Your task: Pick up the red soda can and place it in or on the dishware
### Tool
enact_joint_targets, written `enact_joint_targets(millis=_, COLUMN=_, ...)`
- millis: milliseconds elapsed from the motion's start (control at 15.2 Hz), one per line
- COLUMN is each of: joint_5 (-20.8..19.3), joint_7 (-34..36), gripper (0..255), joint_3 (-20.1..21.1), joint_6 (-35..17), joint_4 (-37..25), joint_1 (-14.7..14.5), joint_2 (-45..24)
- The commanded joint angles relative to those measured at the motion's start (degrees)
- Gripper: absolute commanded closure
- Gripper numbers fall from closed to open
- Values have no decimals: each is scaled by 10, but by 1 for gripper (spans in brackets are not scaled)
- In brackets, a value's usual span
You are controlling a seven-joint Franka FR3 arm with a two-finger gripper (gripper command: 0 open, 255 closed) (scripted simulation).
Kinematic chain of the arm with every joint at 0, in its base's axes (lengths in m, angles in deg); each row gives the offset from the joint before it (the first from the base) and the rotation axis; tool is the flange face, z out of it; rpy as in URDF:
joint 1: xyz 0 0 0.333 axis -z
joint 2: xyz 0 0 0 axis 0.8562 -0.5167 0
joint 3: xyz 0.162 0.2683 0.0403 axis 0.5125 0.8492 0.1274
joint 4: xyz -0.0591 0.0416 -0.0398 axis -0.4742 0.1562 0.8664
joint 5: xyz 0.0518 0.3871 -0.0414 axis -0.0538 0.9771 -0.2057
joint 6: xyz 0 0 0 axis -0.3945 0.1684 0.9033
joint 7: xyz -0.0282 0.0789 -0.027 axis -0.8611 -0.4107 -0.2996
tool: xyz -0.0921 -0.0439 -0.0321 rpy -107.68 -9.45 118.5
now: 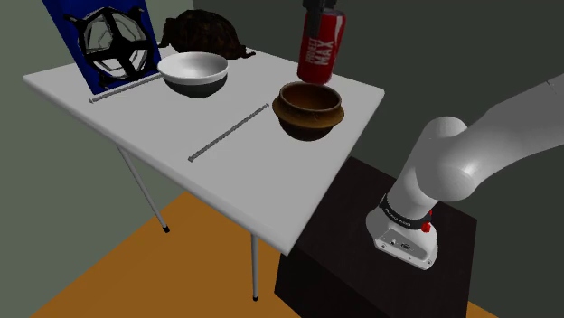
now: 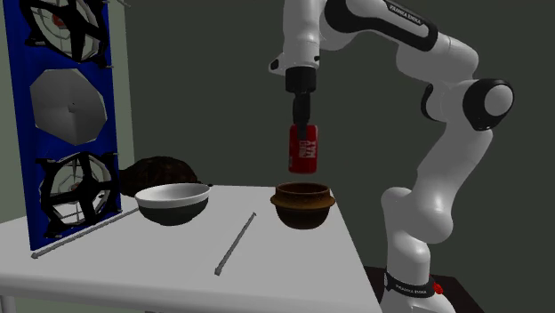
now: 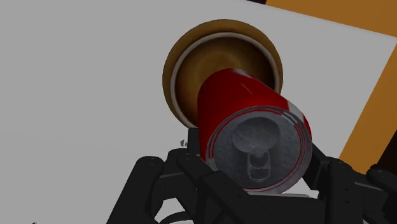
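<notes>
My gripper is pinching the red soda can near its top, one black finger on each side. The can is bright red with white letters down its side, and the big ones say MAX. In the wrist view its top is shiny grey with a little pull tab in the middle. I hold the can up in the air, standing straight. It hangs right over the brown bowl and does not touch it. The brown bowl is round and fat, with a lighter ring round its rim, and I see just its bare brown inside. It sits on the white table, close to the edge. A second bowl, white inside and dark outside, sits well apart from it, and its inside is plain white.
</notes>
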Motion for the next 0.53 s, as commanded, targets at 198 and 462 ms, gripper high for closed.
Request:
enact_joint_targets(millis=198, joint_5=2, joint_7=-2, gripper=255, joint_3=1, joint_6=-37, joint_4=55, joint_1=-2, joint_2=19)
enact_joint_targets(millis=462, joint_5=4, joint_7=-3, gripper=255, joint_3=1, joint_6=-58, joint_4=86, joint_1=-3, joint_2=30)
